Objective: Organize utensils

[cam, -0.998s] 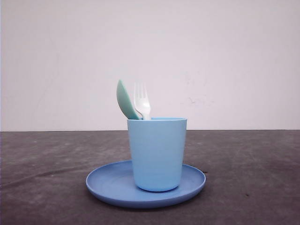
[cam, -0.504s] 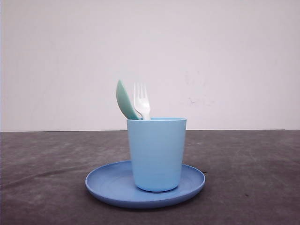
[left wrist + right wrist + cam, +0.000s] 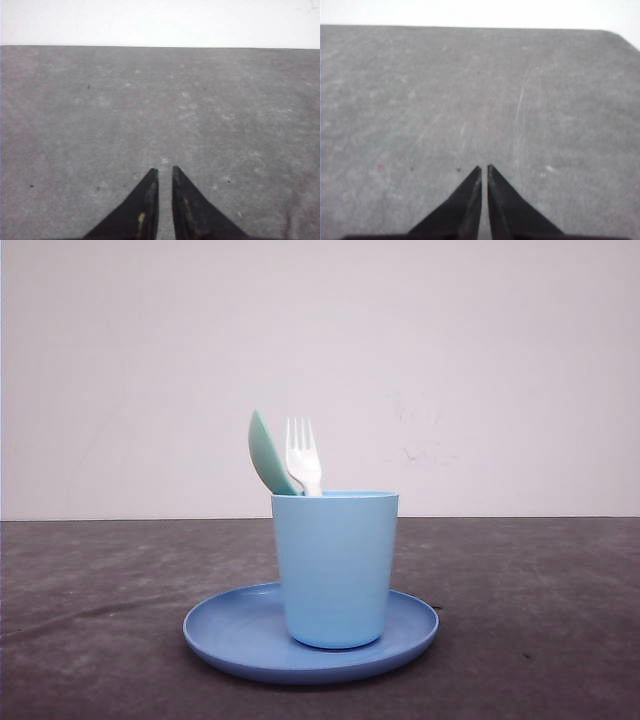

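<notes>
Nearest, the round dark-blue plastic plate (image 3: 220,635) lies on the grey table (image 3: 90,580), the tall light-blue plastic cup (image 3: 335,570) upright on it. Rising behind its rim, a mint-green plastic spoon (image 3: 266,452) and white plastic fork (image 3: 302,453) stand gathered — as organizing would leave them. Left gripper (image 3: 165,171) and right gripper (image 3: 484,168) hover nearly closed, empty — no move is evidently called for.

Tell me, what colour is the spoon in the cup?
Pale mint green spoon, beside a white fork; front view shows it best.
</notes>
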`<state>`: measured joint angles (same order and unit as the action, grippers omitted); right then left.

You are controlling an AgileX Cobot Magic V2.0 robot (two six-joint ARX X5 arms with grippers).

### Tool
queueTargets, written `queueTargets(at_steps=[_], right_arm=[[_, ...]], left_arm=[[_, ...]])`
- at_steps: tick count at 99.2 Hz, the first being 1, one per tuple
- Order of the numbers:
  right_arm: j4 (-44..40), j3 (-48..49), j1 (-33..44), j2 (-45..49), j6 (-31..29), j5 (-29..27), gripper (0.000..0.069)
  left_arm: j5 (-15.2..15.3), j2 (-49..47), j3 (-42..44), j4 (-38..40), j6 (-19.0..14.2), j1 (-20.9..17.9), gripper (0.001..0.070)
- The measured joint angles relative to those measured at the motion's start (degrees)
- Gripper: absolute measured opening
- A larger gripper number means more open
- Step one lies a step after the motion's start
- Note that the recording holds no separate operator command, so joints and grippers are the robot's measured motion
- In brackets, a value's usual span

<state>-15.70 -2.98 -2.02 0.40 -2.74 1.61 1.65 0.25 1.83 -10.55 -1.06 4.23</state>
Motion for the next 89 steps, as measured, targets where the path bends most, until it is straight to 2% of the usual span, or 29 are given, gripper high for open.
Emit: queueTargets(at_steps=[15, 89], right_arm=[[5.3, 1.9, 0.0, -0.1, 0.0, 1.0, 0.0021], [6.1, 2.0, 0.0, -0.1, 0.0, 1.2, 0.0021]], left_arm=[[0.0, 0.0, 0.0, 0.0, 0.0, 0.0, 0.0025], [0.0, 0.0, 0.0, 0.0, 0.0, 0.0, 0.0025]])
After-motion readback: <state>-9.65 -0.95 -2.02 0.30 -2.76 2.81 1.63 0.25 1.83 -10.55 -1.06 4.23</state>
